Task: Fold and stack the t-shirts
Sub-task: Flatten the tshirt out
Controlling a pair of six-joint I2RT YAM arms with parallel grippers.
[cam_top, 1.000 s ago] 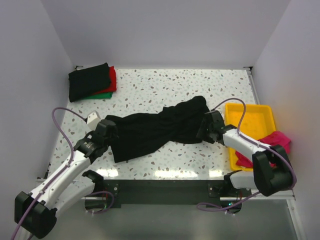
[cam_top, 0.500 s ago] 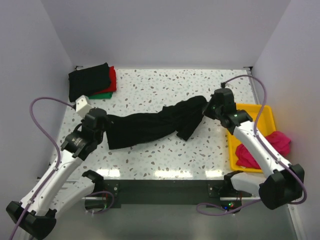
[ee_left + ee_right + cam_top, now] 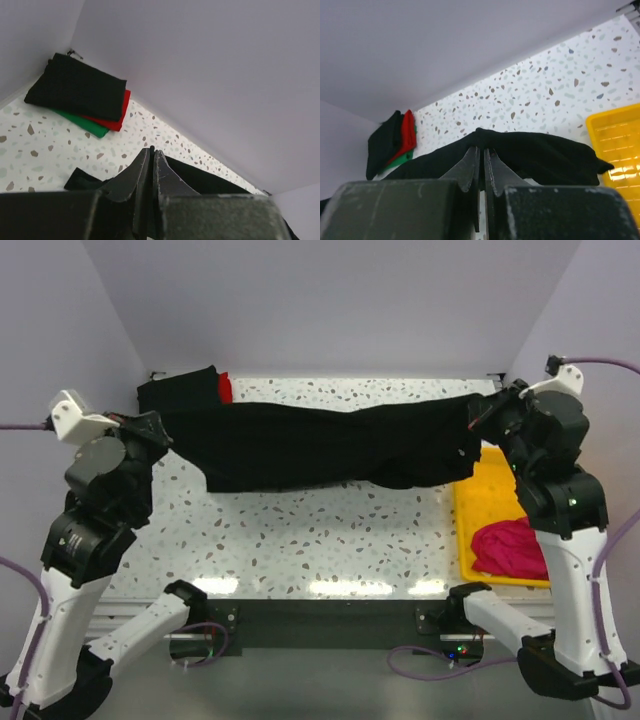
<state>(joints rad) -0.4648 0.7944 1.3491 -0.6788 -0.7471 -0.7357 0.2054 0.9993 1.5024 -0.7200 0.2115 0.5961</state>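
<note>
**Black shirt** [image 3: 320, 445] hung stretched in the air between the two arms, left of the tray [image 3: 478, 502], with its right end reaching over the tray's far-left corner. The left jaws were pinched narrow on the shirt's left end. The right jaws were closed tight on its right end, just beyond the tray's far-left corner. The cloth sagged a little at mid-span; whether its lower edge touched the tabletop [image 3: 330, 535] could not be told.

**Pink shirt** [image 3: 510, 545] lay crumpled in the near half of the tray.

**Stack** [image 3: 80, 100] of folded shirts lay on the tabletop well left of the tray, in the far corner by the walls. The folded black shirt [image 3: 70, 82] was on top, the red shirt [image 3: 120, 117] under it and the green shirt [image 3: 85, 125] at the bottom. Each lower layer showed only as a strip along one edge. In the top view the black shirt's left end hid part of the stack, leaving a sliver of red.
</note>
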